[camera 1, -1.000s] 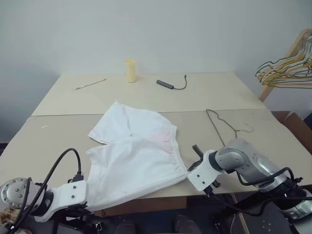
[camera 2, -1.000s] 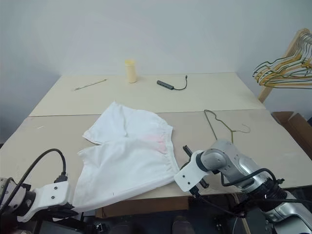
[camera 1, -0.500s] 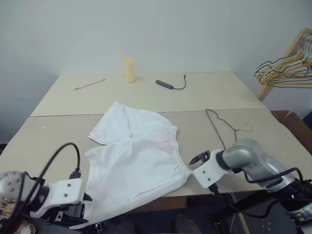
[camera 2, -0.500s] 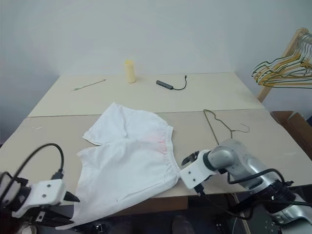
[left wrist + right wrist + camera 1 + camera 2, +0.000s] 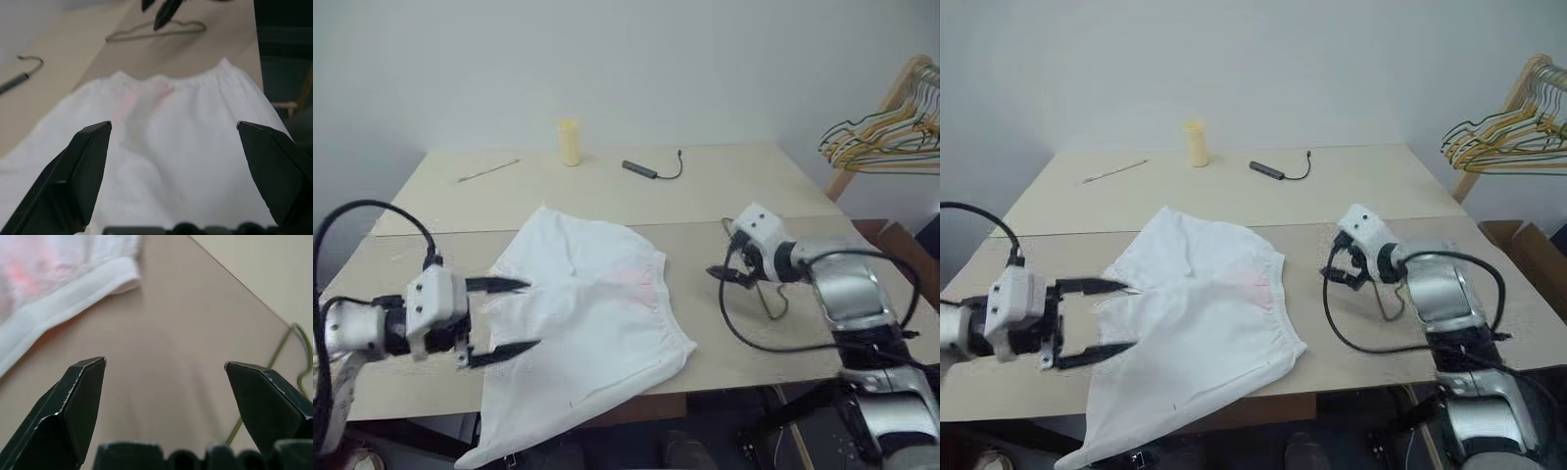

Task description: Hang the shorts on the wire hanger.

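Two sets of jaws stood wide open and held nothing. At the left of the left eye view, the left gripper (image 5: 504,316) hung with its two black fingers spread, one above the other, their tips over the left edge of the shorts (image 5: 592,323). From the left wrist view the same spread fingers (image 5: 80,171) framed the white cloth, with its faint pink mark near the waistband. At the right of centre, the right gripper (image 5: 722,262) was raised above the worktop (image 5: 724,186), its fingers parted and pointing towards the shorts but well apart from them. In the right wrist view, bare worktop lay between those fingers (image 5: 73,406), with the waistband corner of the shorts in the upper left of that frame and a stretch of thin wire at its right edge.

The shorts lay spread in the middle of the frame on the near board of the worktop, and their lower left corner drooped over the front edge. The wire hanger (image 5: 766,299) lay flat on the worktop to the right of the shorts, mostly hidden behind the right arm, and not touching the cloth.

Farther back, a pale yellow cup (image 5: 568,143) stood upright, with a thin stick (image 5: 488,170) to its left and a small dark adapter with a cable (image 5: 651,170) to its right. A bunch of coloured hangers (image 5: 886,142) hung from a wooden rack at the upper right.
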Controlling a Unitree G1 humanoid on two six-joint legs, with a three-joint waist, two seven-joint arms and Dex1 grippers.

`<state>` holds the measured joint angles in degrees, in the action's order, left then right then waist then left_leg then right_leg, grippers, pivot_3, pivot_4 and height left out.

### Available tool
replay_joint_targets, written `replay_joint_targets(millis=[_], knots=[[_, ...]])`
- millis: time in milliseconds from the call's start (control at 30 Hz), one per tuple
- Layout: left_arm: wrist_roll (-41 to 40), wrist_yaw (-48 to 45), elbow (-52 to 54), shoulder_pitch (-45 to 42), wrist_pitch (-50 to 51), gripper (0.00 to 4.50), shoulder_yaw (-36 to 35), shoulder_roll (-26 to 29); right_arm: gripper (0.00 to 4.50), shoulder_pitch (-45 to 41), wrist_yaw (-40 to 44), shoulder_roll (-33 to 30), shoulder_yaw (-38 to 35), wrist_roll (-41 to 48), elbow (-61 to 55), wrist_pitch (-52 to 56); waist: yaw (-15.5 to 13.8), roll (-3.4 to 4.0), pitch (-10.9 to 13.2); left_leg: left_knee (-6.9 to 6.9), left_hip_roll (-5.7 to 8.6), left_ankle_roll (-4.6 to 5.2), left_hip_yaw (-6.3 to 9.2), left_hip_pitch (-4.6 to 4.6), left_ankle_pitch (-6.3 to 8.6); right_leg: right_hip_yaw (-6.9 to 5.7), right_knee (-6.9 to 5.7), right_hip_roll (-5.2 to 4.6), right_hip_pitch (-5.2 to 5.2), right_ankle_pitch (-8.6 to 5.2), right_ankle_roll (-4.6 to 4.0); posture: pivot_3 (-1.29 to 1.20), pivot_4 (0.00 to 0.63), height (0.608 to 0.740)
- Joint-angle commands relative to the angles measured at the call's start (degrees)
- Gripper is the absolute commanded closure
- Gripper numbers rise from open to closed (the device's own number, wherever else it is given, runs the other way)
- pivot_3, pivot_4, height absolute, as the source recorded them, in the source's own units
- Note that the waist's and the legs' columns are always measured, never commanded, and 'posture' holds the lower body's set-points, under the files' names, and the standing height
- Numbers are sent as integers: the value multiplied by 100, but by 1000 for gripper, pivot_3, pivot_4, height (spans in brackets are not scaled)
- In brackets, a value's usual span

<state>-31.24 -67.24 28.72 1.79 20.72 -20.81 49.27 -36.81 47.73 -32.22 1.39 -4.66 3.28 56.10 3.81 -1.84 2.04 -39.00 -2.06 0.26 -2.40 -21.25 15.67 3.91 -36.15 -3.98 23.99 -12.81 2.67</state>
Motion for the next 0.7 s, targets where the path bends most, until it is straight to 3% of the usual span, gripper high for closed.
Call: replay_joint_targets(millis=[33, 467, 700], knots=[[-148, 278, 34, -352, 88, 34, 227, -72, 0, -234, -481, 38, -397, 183, 505, 344, 30, 1, 0, 1, 2, 0, 0, -1, 0, 1, 1, -2, 0, 0, 1, -82, 0, 740], [-213, 190, 13, -653, -15, 34, 485, 2, 0, -272, -637, 84, -44, 682, 1597, 285, 458, 3, -2, 2, 3, 1, 9, 10, 0, 9, 2, 2, -12, 2, 6, -67, 0, 740], [-139, 188, 35, -655, -73, 34, 512, 3, 0, -275, -681, 72, 210, 678, 2095, 202, 507, 2, -2, 2, 3, 1, 13, 10, 0, 8, 5, 1, -16, 3, 9, -60, 0, 740]])
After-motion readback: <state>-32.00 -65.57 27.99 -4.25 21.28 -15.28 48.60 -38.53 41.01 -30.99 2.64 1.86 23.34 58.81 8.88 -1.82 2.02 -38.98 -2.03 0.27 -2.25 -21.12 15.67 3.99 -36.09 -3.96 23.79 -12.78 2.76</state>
